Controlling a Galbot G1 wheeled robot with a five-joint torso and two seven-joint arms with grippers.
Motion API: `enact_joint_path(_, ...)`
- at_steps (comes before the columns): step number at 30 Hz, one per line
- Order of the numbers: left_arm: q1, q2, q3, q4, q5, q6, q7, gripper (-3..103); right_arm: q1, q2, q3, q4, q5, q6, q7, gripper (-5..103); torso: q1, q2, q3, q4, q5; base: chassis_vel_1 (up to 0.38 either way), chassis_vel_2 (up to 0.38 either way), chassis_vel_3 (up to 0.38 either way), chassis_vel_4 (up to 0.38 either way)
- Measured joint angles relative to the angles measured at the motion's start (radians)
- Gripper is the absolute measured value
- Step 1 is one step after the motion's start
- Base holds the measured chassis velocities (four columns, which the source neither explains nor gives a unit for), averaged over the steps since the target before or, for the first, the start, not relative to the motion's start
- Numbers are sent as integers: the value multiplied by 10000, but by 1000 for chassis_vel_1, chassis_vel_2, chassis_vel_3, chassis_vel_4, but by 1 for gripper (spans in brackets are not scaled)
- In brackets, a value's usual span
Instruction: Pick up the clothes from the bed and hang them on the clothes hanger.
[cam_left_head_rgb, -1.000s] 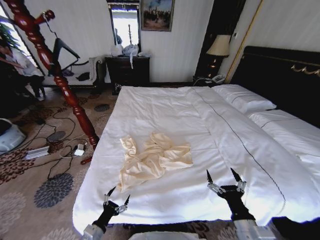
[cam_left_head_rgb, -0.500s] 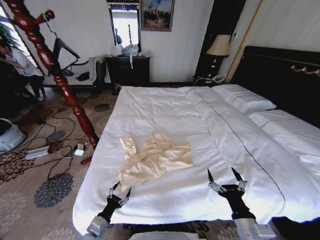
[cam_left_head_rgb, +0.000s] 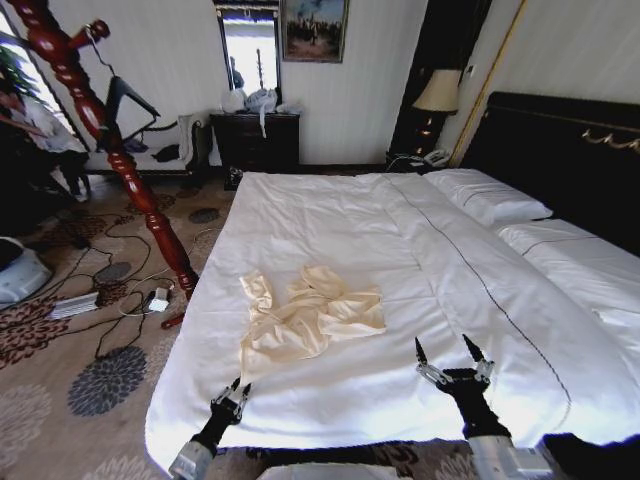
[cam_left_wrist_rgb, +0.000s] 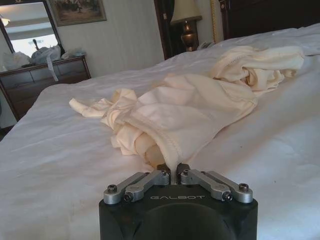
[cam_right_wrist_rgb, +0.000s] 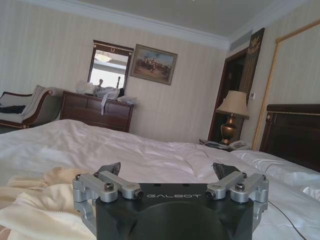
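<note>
One garment, the clothes (cam_left_head_rgb: 306, 320), lay crumpled in the lower-left-of-centre part of the head view, on the white duvet of the bed (cam_left_head_rgb: 400, 240), a single wide bed with one dark stitched line running down it. It looked thin, soft and light, likely to sag and slide through a loose grip, so a firm pinch on a bunched fold seemed the sensible hold; the near hem, a thick rolled edge pointing at the left gripper (cam_left_head_rgb: 232, 394) in the left wrist view, offered the closest purchase. That gripper sat low at the bottom left of the head view, near the bed's foot edge, its fingers closing with the near edge of the cloth between them. The right gripper (cam_left_head_rgb: 452, 349) hovered over the duvet at lower right, fingers spread wide, well apart from the garment. One clothes hanger (cam_left_head_rgb: 128, 100), thin and black, hung at the upper left from one reddish wooden stand (cam_left_head_rgb: 110, 140), well apart from the bed and bare.
</note>
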Motion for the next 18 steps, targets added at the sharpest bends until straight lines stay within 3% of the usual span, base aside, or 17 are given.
enact_joint_path(4, -44, -3, -51, -17, -1, -5, -2, 1, -26, -27, -3, 34, 2, 0, 3, 100, 0, -1, -1, 0, 0, 0, 0, 0, 0)
enact_joint_path(13, 141, -65, -151, -280, -4, 18, -29, 1, -65, -248, 21, 83, 70, -41, 22, 100, 0, 0, 0, -1, 0, 0, 0, 0, 0)
enact_joint_path(18, 570, -283, -811, -667, -140, -83, -11, 1, -21, -499, 77, 124, 210, -231, 39, 100, 0, 0, -1, -1, -1, 0, 0, 0, 0)
